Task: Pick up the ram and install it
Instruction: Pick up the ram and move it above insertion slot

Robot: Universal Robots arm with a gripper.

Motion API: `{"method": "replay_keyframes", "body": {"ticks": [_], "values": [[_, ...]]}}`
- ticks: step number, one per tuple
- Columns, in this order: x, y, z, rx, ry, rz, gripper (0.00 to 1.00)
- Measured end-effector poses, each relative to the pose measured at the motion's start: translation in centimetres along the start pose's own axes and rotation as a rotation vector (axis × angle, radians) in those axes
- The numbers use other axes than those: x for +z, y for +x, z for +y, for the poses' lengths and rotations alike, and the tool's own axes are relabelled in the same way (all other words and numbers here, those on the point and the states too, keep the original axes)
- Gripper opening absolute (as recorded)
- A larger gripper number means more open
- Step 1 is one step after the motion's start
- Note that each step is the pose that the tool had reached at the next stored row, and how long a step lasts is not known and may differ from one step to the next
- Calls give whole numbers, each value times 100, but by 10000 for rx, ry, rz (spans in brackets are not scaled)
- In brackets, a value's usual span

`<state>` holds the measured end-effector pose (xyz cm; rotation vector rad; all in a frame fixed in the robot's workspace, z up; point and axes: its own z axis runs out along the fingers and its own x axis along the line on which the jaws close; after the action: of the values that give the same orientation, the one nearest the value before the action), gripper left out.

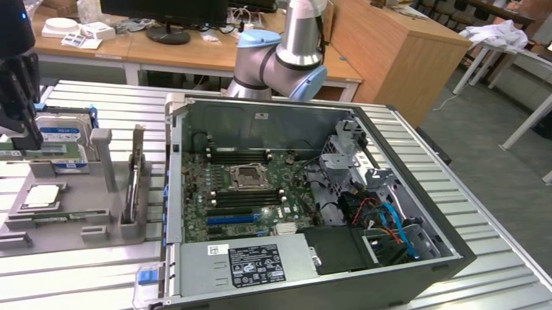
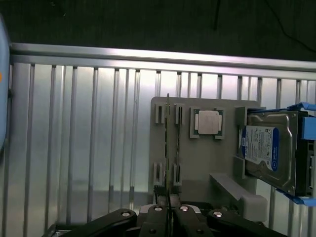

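At the exterior view's left edge the frame cuts off the dark gripper [image 1: 26, 143], which hides part of the silver blue-labelled hard drive [image 1: 64, 134]. The thin green ram stick [image 2: 168, 148] shows edge-on, apparently clamped; its chips cannot be made out.

Gripper [image 2: 168, 205] — pinched closed, wrist downward

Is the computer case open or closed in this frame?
Open. The computer case lies with its side panel off, so the motherboard and power supply show inside.
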<state>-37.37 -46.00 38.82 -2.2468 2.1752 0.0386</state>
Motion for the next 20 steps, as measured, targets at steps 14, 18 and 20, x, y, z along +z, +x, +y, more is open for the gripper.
{"method": "replay_keyframes", "body": {"ticks": [14,18,20], "values": [[-166,-4,1,1,0,0,12],[-167,-5,0,1,-2,1,12],[-167,-5,0,1,-2,2,12]]}}
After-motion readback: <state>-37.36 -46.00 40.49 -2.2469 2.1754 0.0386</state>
